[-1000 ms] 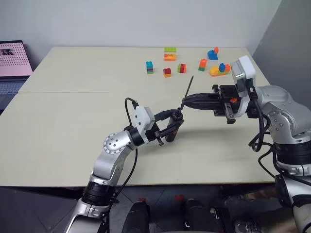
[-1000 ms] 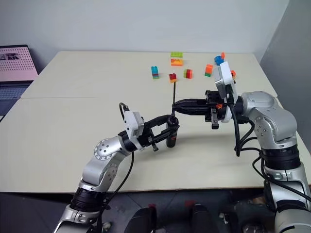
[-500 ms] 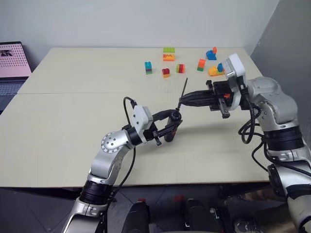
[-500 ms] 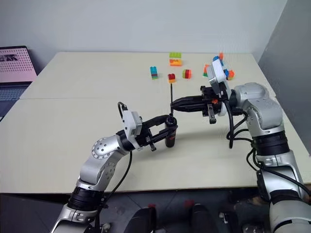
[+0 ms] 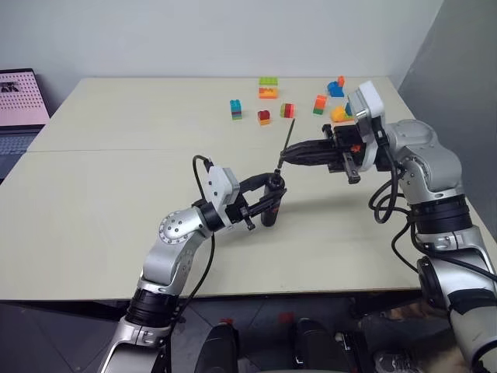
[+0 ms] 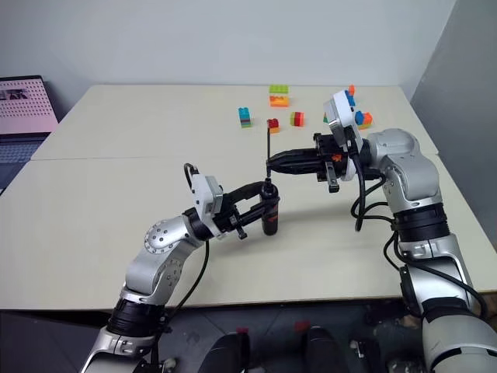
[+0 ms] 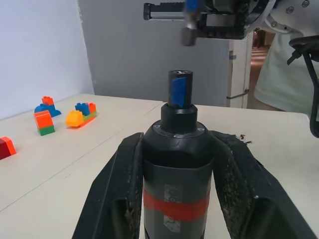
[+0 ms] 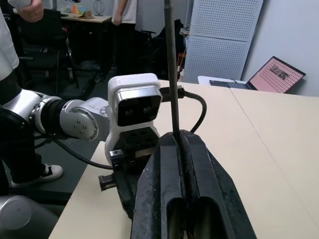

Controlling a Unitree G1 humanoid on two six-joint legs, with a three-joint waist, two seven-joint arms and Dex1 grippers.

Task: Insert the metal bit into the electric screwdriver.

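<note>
Left eye view: right hand (image 5: pixel 283 158) level, gripping metal bit (image 5: pixel 286 141).

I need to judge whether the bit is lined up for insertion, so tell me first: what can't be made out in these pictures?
- Lower end of the metal bit: in the right wrist view, hidden between the right gripper fingers.
- Gap between bit and the electric screwdriver socket: too small in the head views.
- Screwdriver's lower body: cut off by the left wrist view's edge, flanked by the left gripper fingers.
- Bit itself in the left wrist view: blurred overhead.
</note>
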